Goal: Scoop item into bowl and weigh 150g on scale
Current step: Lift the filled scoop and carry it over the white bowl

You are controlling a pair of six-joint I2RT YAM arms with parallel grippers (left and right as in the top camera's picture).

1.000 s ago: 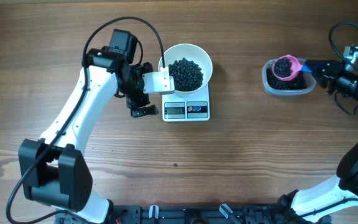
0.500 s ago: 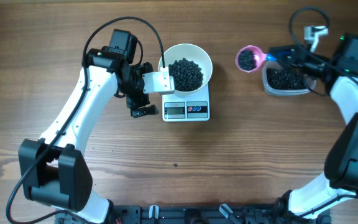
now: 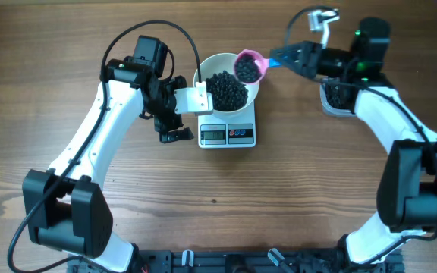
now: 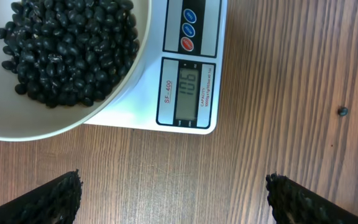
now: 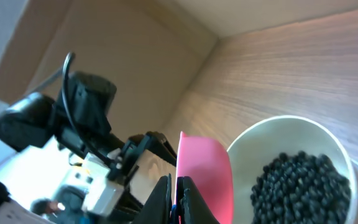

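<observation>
Overhead: right gripper [image 3: 290, 57] clamped on scoop [image 3: 247, 67] handle, load over bowl [image 3: 212, 64] far-right rim. Bowl sits on scale [image 3: 227, 135], beans [image 3: 227, 89] heaped inside, display 106 (short of target, likely more scoops needed). Left gripper [image 4: 174, 202] spread wide, empty, left of scale.

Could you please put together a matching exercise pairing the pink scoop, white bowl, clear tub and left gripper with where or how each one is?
Column one:
1. pink scoop
2. white bowl
3. clear tub
4. left gripper

Column two:
A. stands on the scale
B. open, beside the scale
C. on the table, right of the scale
D. loaded with beans, over the bowl's rim

Pairs: 1-D, 2-A, 3-C, 4-B
</observation>
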